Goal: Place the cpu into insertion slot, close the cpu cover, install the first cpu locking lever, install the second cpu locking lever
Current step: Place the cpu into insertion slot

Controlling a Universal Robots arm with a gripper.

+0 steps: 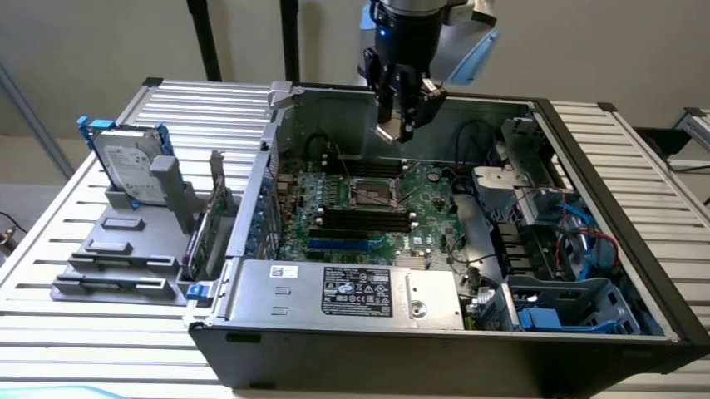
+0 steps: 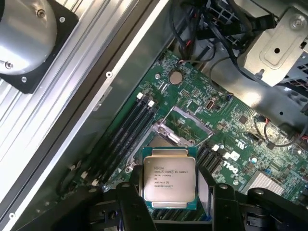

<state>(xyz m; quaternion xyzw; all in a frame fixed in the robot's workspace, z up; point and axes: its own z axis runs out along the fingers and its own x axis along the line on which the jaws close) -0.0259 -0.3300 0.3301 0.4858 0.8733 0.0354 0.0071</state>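
My gripper (image 1: 400, 125) hangs over the back of the open computer case, above the green board. It is shut on the cpu (image 2: 169, 179), a flat square chip with a pale metal face and printed text. The chip sits between the two black fingers (image 2: 132, 202) and shows as a pale tab at the gripper's tip (image 1: 388, 131). The insertion slot (image 1: 374, 193) is a black square socket with a silvery rim, below and in front of the gripper. In the wrist view the insertion slot (image 2: 183, 126) lies beyond the chip. Silvery cpu cover (image 2: 168, 135) metal edges it; I cannot tell how the cover stands.
Long black memory slots (image 1: 361, 220) lie just in front of the socket. A grey power supply box (image 1: 344, 291) fills the case's front. Cables and a blue drive cage (image 1: 566, 307) crowd the exterior view's right. A hard drive (image 1: 128, 162) stands in a grey rack outside the case.
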